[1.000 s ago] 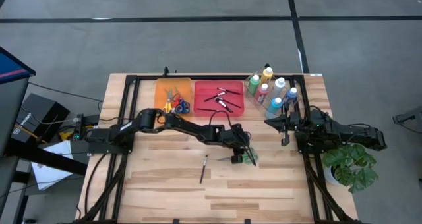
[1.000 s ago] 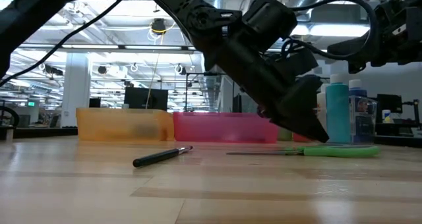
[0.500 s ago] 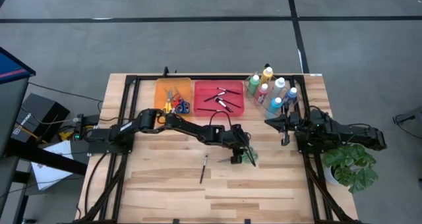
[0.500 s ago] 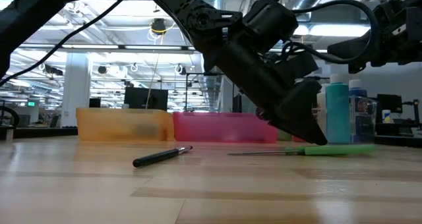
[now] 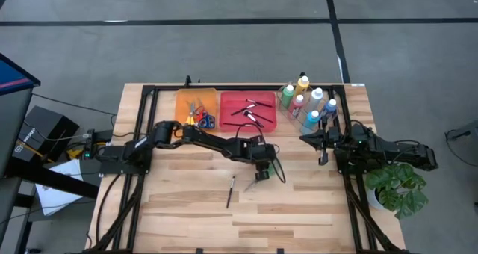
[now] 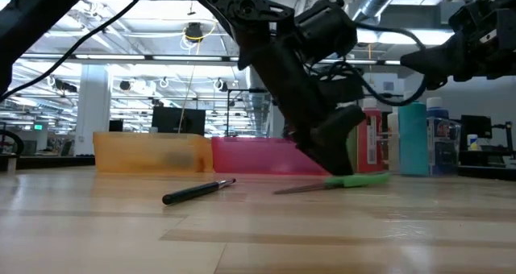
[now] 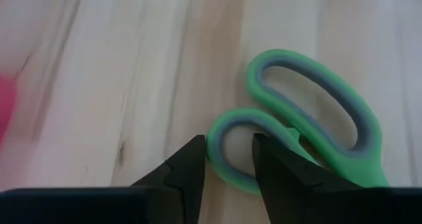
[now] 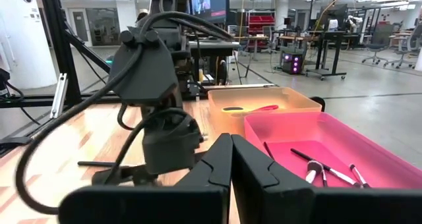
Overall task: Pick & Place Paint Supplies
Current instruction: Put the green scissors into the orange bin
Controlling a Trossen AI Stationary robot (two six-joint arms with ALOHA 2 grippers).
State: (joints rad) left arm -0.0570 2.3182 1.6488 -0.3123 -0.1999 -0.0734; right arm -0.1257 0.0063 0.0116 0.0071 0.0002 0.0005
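Left pincer (image 7: 227,159) is closing on the green scissors' (image 7: 310,125) handle at counter (image 5: 314,209) centre — one brush (image 5: 231,190) lies loose nearby; bins mostly filled. Right pincer (image 5: 323,159) shut, idle, centre-right.

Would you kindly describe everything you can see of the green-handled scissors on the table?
The green-handled scissors have two bright green plastic loops lined with grey, and slim metal blades closed together. One handle loop sits between the left gripper's jaws. In the low view the handle end is tilted slightly up while the blade tip rests on the wooden table, near a stray brush.
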